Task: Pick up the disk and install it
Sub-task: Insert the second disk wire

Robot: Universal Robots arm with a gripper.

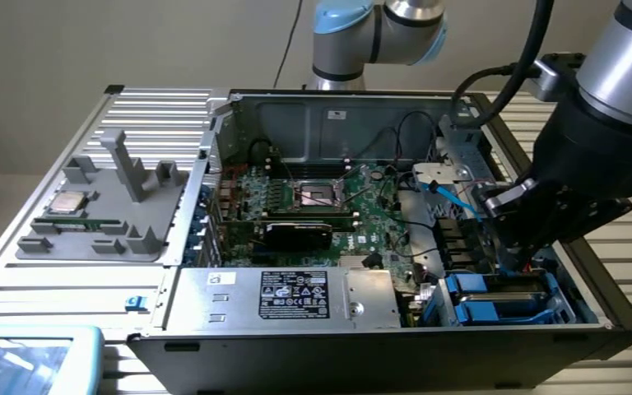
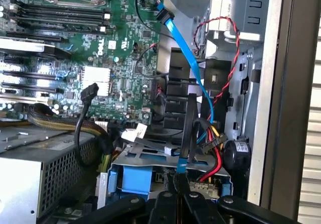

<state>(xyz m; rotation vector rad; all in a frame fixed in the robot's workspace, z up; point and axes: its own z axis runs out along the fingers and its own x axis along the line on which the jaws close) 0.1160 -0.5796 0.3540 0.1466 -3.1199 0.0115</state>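
Your gripper (image 1: pixel 510 247) hangs with fingers together (nothing visibly between them) over the drive bay at the computer case's (image 1: pixel 612 317) near corner on the exterior view's right. The disk (image 1: pixel 492 298), blue-railed, sits in that bay just below it. Farther in lies the green motherboard (image 1: pixel 327 206).

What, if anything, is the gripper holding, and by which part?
The shut gripper appears to pinch the blue cable at its lower end, by the connector, above the drive bay. The exact contact is partly hidden.
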